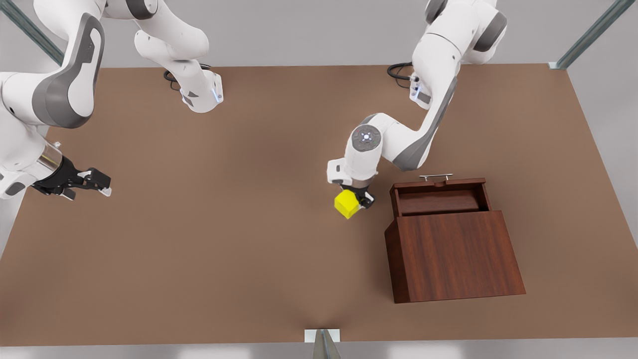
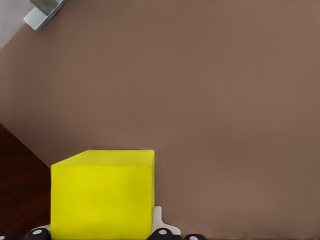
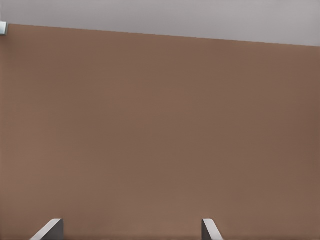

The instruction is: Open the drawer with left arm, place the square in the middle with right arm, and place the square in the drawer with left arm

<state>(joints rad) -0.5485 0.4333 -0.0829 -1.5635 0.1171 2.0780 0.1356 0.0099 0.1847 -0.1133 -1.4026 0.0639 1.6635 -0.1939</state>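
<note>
We see the left hand (image 1: 355,198) clamped on the yellow cube (image 1: 347,204), w/ the cube tilted and, as far as we can tell, lifted off the tabletop (image 1: 224,239). It sits roughly mid-tabletop, just beside the cabinet (image 1: 453,254) on the side toward the front view's left, near the open drawer (image 1: 438,197) but not over it. In the left wrist view the cube (image 2: 102,195) sits between the fingertips (image 2: 162,231), w/ a sliver of dark wood of the cabinet (image 2: 15,195) at the frame edge and a metal bracket (image 2: 42,12) at a tabletop corner.

The drawer is pulled out from the cabinet toward the far edge; its slim silver handle (image 1: 436,176) faces the arm bases. We see nothing inside it. The cabinet stands nearer the tabletop's edge at the front view's right, between the far and near edges.

The right hand (image 1: 99,183) waits by the tabletop edge at the front view's left, well apart from cube and cabinet, fingers spread, holding nothing. In the right wrist view its two fingertips (image 3: 47,230) are apart over bare tabletop (image 3: 160,125).
</note>
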